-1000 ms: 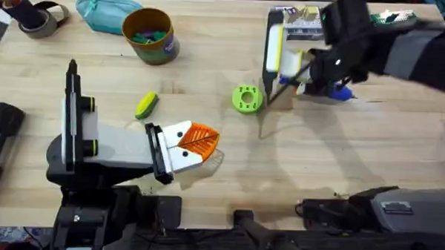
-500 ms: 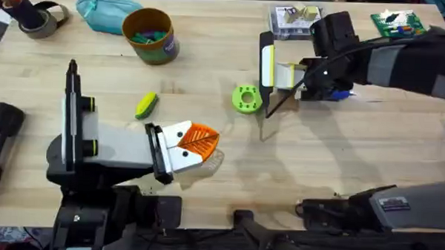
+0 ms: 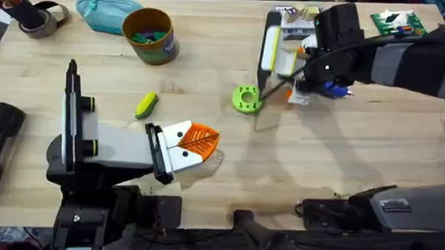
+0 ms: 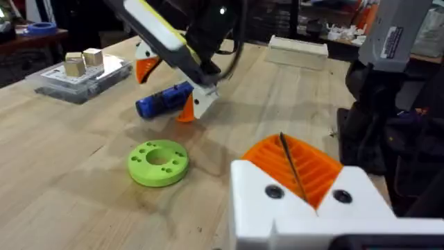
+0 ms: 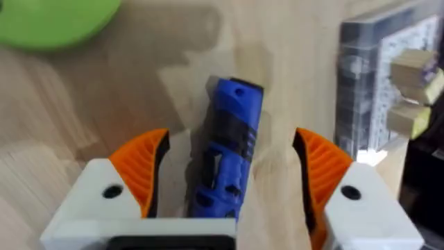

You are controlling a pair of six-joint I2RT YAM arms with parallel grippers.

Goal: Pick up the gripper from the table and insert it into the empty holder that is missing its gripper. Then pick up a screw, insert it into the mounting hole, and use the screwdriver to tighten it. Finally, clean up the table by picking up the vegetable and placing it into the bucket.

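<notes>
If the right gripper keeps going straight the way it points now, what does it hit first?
The blue screwdriver handle. It lies on the table directly between the open orange pads of the right gripper, so the fingers would likely straddle it. Depth to the handle is unclear.

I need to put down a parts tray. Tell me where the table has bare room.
Bare wood lies in the near right, between the green disc and the table's front edge, and between the corn and the bucket. The far right is crowded: the right gripper straddles the screwdriver beside a clear box.
</notes>
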